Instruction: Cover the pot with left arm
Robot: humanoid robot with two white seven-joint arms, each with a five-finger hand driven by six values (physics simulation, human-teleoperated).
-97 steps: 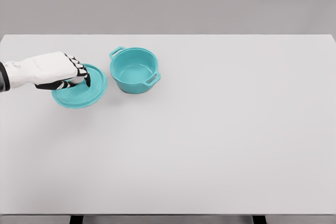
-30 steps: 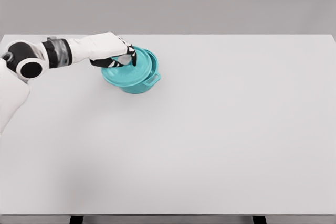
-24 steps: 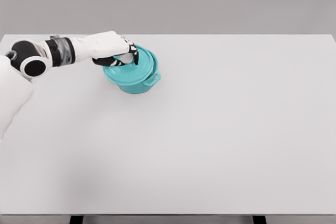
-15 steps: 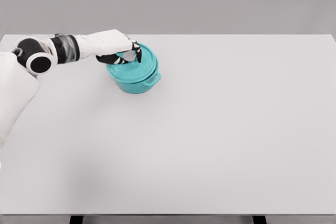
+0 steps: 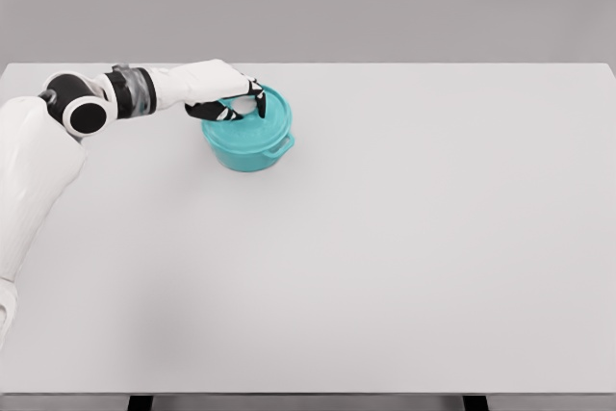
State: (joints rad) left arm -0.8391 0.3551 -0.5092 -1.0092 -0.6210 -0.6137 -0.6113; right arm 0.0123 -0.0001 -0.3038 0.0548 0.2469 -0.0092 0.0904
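Observation:
A teal pot [image 5: 252,148] with side handles stands on the white table [image 5: 385,238], left of the middle and toward the back. A round teal lid [image 5: 260,121] lies on top of the pot, roughly centred over its rim. My left hand [image 5: 243,103] reaches in from the left and is shut on the lid's knob from above, its dark fingertips curled around it. The knob itself shows between the fingers and thumb. The right arm is out of view.
My left arm's elbow and upper arm [image 5: 38,170] stretch along the table's left side. A grey wall rises behind the table's far edge.
My left hand carried the lid from the table at the pot's left up and rightward. Over the last second it slid the lid slightly rightward to sit centred on the pot.

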